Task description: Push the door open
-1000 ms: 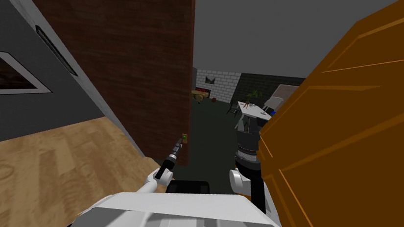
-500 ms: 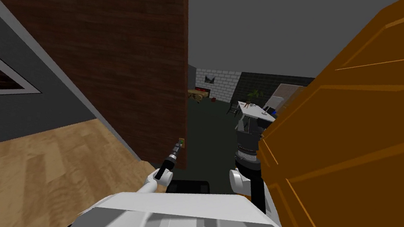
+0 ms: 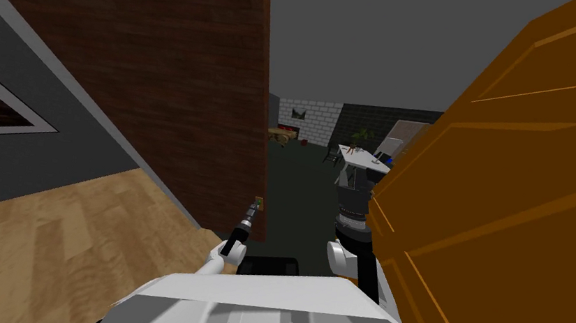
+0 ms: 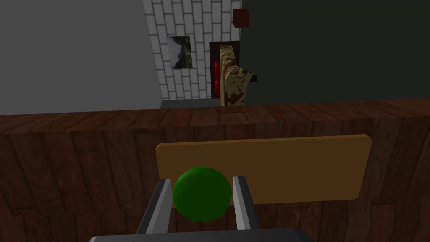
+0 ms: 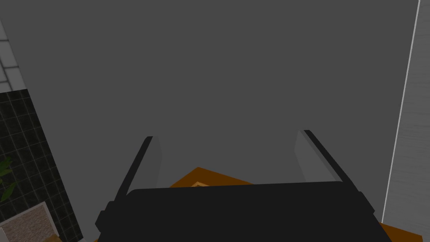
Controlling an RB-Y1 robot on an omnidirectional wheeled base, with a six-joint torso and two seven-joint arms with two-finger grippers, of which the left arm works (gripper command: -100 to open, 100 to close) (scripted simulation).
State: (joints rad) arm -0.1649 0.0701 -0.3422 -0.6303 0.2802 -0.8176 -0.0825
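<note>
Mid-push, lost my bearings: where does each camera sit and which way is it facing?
Head: on the head, looking slightly down and forward through the gap between the dark wood door and the orange door; both forearms show.
Left wrist: on the left hand, facing the dark door's edge; left claw shut on the green knob on a tan plate.
Right wrist: on the right hand, beside the orange door; right claw open.
Shared: head and left wrist both show the knob and dark door.
</note>
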